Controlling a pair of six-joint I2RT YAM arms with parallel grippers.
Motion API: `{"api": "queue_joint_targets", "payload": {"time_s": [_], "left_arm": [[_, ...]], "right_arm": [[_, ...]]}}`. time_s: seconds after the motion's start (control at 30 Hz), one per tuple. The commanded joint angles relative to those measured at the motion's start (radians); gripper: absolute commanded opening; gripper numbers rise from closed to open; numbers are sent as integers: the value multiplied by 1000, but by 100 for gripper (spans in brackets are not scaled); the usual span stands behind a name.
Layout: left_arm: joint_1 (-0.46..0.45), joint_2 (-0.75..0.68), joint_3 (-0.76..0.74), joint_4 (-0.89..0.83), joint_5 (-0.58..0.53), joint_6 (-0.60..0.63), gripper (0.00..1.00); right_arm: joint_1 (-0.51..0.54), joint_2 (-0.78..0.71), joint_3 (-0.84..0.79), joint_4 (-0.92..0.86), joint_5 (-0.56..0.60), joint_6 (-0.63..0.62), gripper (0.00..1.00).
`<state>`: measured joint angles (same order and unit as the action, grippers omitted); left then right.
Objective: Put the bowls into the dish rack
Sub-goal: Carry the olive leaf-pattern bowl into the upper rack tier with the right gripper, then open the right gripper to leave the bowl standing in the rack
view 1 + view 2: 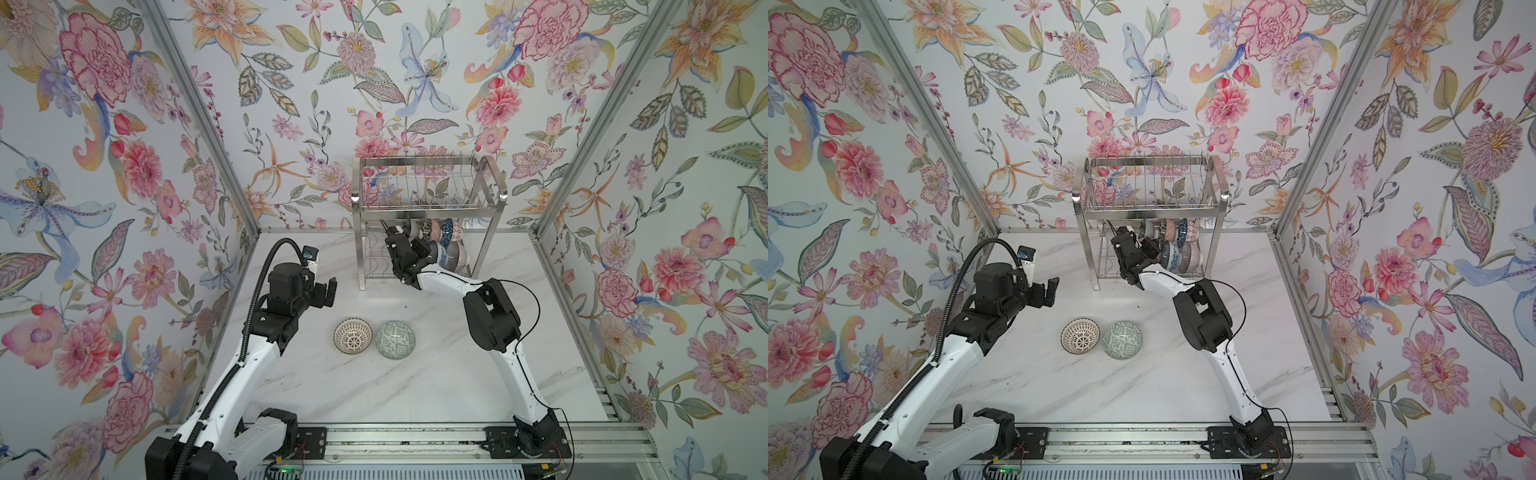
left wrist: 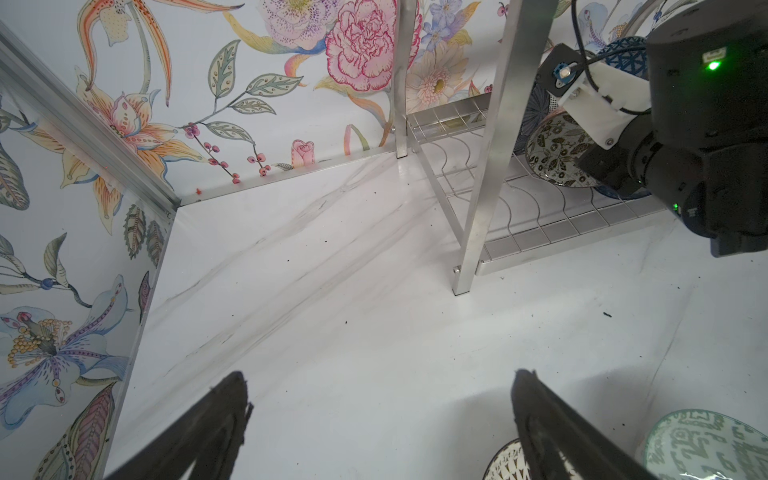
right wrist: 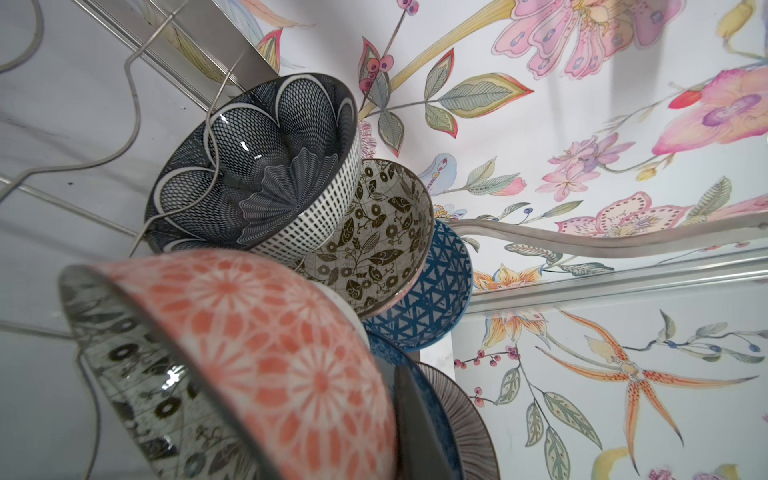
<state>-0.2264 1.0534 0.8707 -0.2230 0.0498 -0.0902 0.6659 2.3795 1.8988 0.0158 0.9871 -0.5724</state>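
Bowls are sitting in two places. Nearest the front, two are resting upright on the marble desk (image 1: 374, 395), just beside each other. A black-and-white lattice bowl (image 1: 353, 336) is lying on the left and a green geometric bowl (image 1: 395, 338) on the right, each showing only its patterned inside.

A little farther back and to their left, the left end effector (image 2: 380, 384) is hovering above the desk. Its fingers (image 2: 216, 415) are spread wide with only bare desk between them, and it is pointing toward the left front leg of the rack.

Farthest back, the two-tier dish rack (image 1: 360, 249) is standing on the desk. Its lower tier is holding a cluster of bowls tipped on edge, crowded toward the right end and leaning on one another. In the right wrist view, a dark net-petal bowl (image 3: 253, 166) is leaning on a black-leaf bowl (image 3: 374, 237). A blue-triangle bowl (image 3: 432, 299) is sitting behind that, and a grey striped bowl (image 3: 465, 415) is showing at the edge.

The right end effector (image 3: 405, 382) is reaching into this lower tier from the front. Its fingers are closed on the wall of an orange-pink bowl (image 3: 266, 353), which is tilted among the others.
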Motion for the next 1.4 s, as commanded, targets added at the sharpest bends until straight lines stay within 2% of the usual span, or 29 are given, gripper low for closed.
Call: {"api": "queue_joint_targets", "payload": {"time_s": [0.0,0.23,0.57,0.77,0.87,1.13,1.37], "left_arm": [[15,-8,-9,17,19,-9,99],[15,-6,-9,17,21,-11,99],[16,-5,-11,17,22,-11,99],[17,-2,-10,17,25,-13,99],[16,-2,-10,16,26,-11,100],[17,0,-9,11,28,-11,100],[15,11,-1,-1,38,-15,99]], "right_arm": [[0,10,32,1,13,12,13],[4,-16,21,-58,-38,84,25],[6,-57,-17,-86,-94,142,33],[4,-82,-32,-100,-146,173,41],[7,-90,-32,-108,-155,180,48],[10,-179,-98,-114,-217,213,98],[22,-321,-257,-114,-328,290,99]]}}
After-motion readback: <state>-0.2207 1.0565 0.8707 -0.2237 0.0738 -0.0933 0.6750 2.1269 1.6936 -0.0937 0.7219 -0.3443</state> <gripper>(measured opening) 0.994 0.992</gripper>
